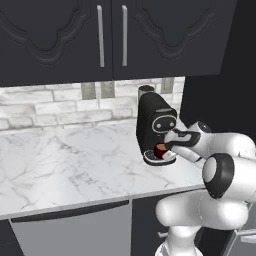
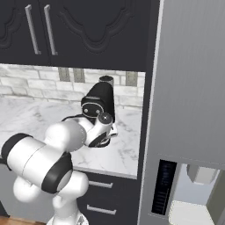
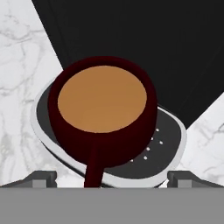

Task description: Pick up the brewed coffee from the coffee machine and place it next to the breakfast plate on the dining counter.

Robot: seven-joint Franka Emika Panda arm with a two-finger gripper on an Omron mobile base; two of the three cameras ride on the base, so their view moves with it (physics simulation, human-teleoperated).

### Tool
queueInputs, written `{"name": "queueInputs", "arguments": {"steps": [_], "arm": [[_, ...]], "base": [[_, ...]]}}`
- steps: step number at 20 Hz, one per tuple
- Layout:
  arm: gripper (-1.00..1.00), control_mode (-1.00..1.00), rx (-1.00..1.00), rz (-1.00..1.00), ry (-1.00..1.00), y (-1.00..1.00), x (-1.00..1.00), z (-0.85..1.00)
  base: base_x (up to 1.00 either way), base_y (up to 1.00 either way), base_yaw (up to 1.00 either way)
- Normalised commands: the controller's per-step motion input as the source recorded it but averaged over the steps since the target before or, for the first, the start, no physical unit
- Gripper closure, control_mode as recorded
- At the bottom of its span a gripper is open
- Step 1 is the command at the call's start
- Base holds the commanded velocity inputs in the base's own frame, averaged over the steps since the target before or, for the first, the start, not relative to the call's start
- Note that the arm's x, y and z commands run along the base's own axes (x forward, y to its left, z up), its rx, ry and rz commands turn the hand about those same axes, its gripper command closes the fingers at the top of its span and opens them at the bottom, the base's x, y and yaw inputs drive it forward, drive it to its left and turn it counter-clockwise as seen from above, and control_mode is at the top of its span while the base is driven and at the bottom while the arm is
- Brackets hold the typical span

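- The hand view looks down into the dark red mug (image 3: 103, 116): it is filled nearly to the rim with flat brown coffee, and its handle points toward the camera, between the two fingertips (image 3: 41, 178).
- The mug stands on the coffee machine's round drip base (image 3: 168, 140), a dark plate with small dots and a pale rim, under the black body (image 3: 144, 43).
- The gripper (image 3: 111, 180) has its jaws spread wide, one tip to each side of the mug, neither touching it.
- The left base view shows the black pod coffee machine (image 1: 155, 127) with its grey dial face, the mug (image 1: 161, 150) as a red spot at its foot, and the gripper (image 1: 167, 150) reaching in from the right.
- In the right base view the arm's wrist covers the machine's base, so the mug is hidden; the coffee machine (image 2: 100, 103) stands near the right end of the marble worktop (image 2: 26, 118).
- A tall dark panel (image 2: 148, 88) rises just right of the machine, leaving little room on that side.
- To the machine's left the marble worktop (image 1: 70, 160) is broad, with its front edge near the arm.
- Dark wall cabinets (image 1: 100, 35) hang above.
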Motion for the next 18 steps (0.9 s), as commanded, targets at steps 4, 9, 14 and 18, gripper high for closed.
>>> {"name": "queueInputs", "arguments": {"steps": [4, 9, 14, 18], "arm": [[-1.00, -1.00, 0.00, 0.01, 0.00, 0.00, 0.20, 0.00], [-1.00, -1.00, 0.00, 0.03, 0.00, 0.00, 0.15, -0.04], [1.00, -1.00, 0.00, 0.06, 0.00, 0.00, 0.08, -0.24], [1.00, -1.00, 0.00, 0.06, 0.00, 0.00, 0.03, -0.27]], "base": [[0.00, 0.00, 0.00], [0.00, 0.00, 0.00], [0.00, 0.00, 0.00], [0.00, 0.00, 0.00]]}}
